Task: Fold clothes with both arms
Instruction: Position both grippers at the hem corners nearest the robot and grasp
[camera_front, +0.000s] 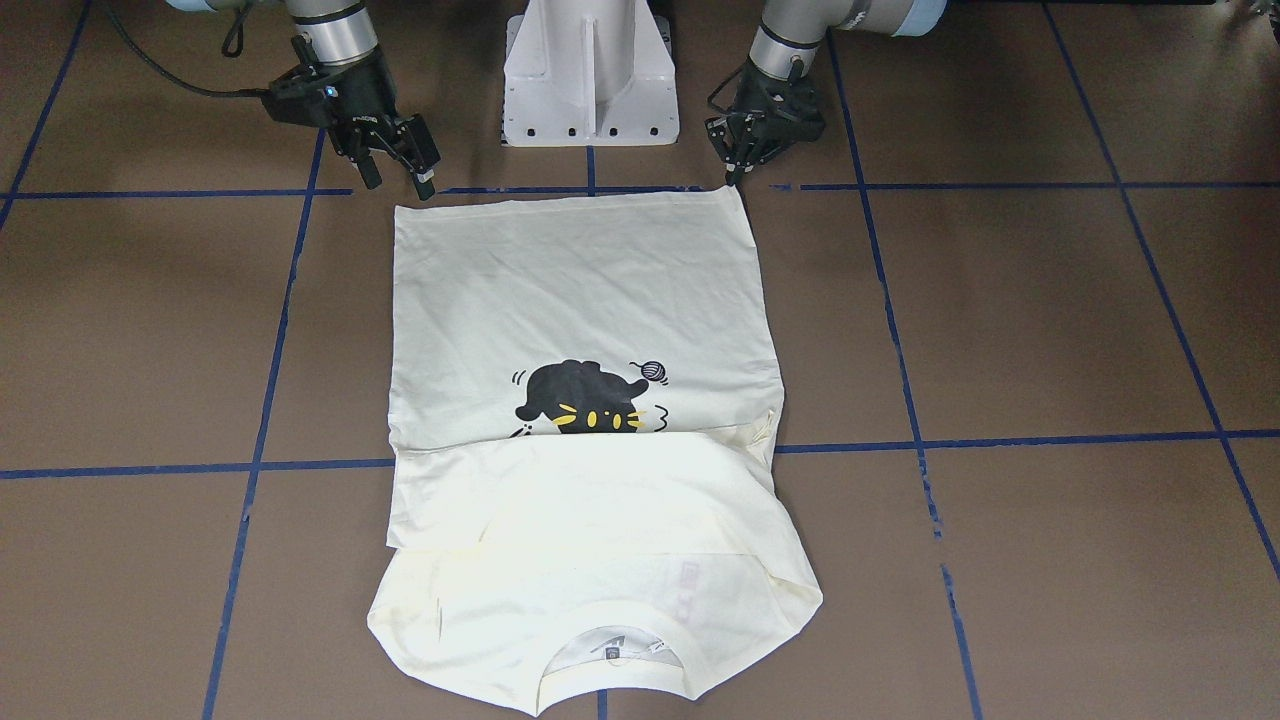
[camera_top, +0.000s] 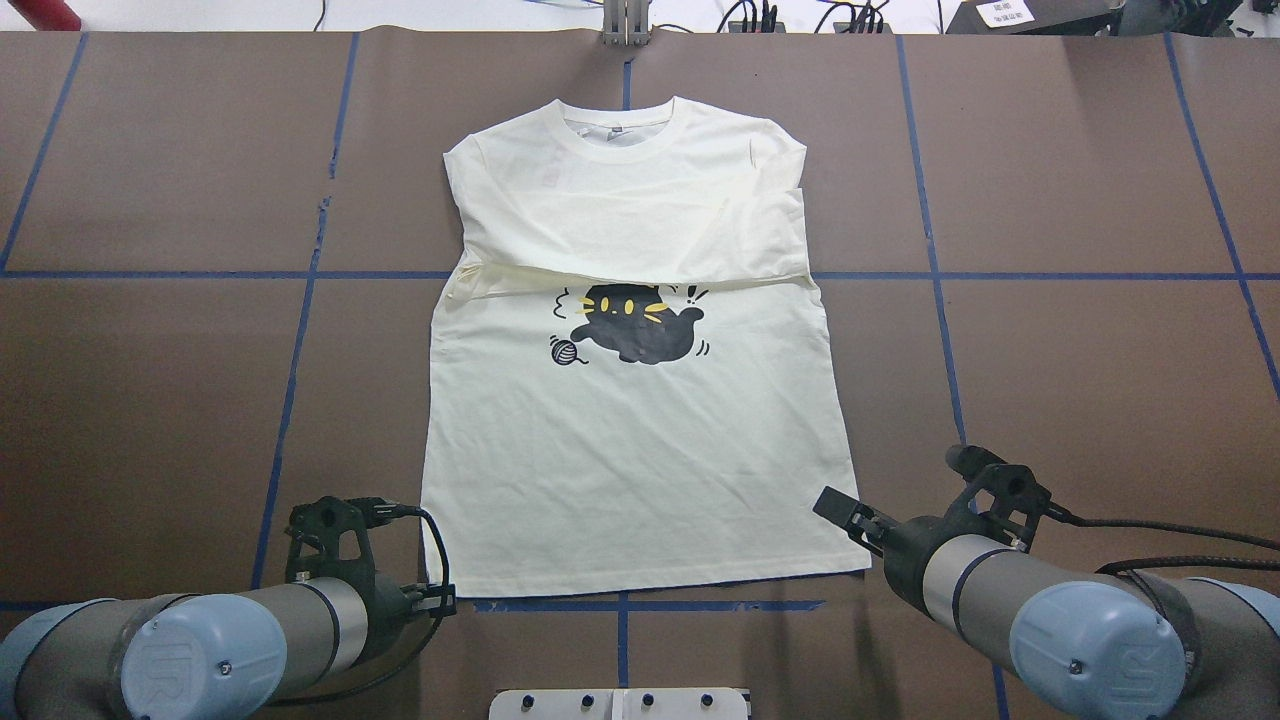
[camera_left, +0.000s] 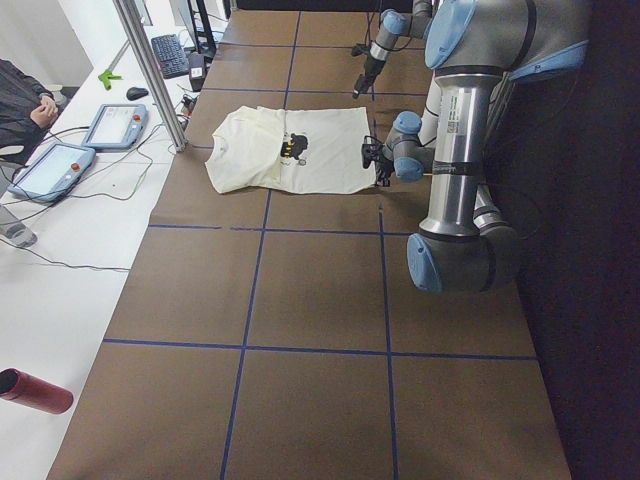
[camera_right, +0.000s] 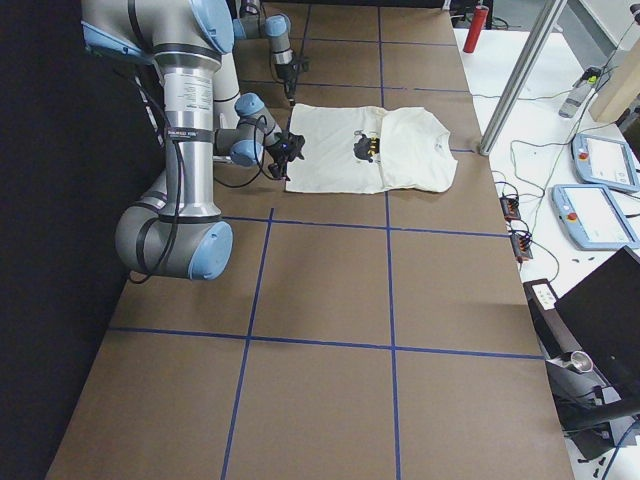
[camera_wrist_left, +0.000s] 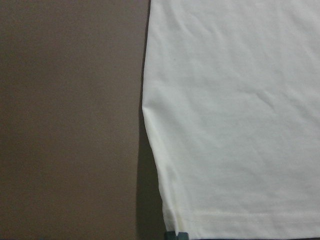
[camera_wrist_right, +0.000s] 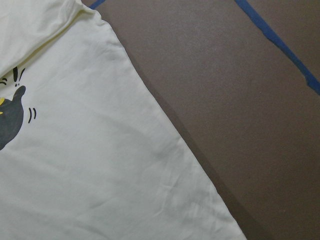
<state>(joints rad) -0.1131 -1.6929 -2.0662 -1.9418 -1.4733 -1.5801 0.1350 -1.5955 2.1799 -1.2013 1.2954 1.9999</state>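
The cream T-shirt (camera_front: 580, 300) lies flat, print side up, on the brown table, hem toward the robot. Its collar end is folded over down to the black cat print (camera_front: 585, 400). It also shows in the overhead view (camera_top: 630, 450). My left gripper (camera_front: 738, 178) points down at the hem corner on my left (camera_wrist_left: 172, 220). Its fingers look close together, and I cannot tell whether they hold cloth. My right gripper (camera_front: 398, 180) is open and empty, just above the table beside the hem corner on my right (camera_top: 862, 568). The right wrist view shows the shirt's side edge (camera_wrist_right: 165, 150).
The white pedestal base (camera_front: 590, 80) stands between the arms at the table's near edge. Blue tape lines (camera_front: 1000, 440) cross the brown table. In the left side view, tablets (camera_left: 115, 125), a metal post (camera_left: 150, 75) and a red bottle (camera_left: 35, 390) sit on the white side bench.
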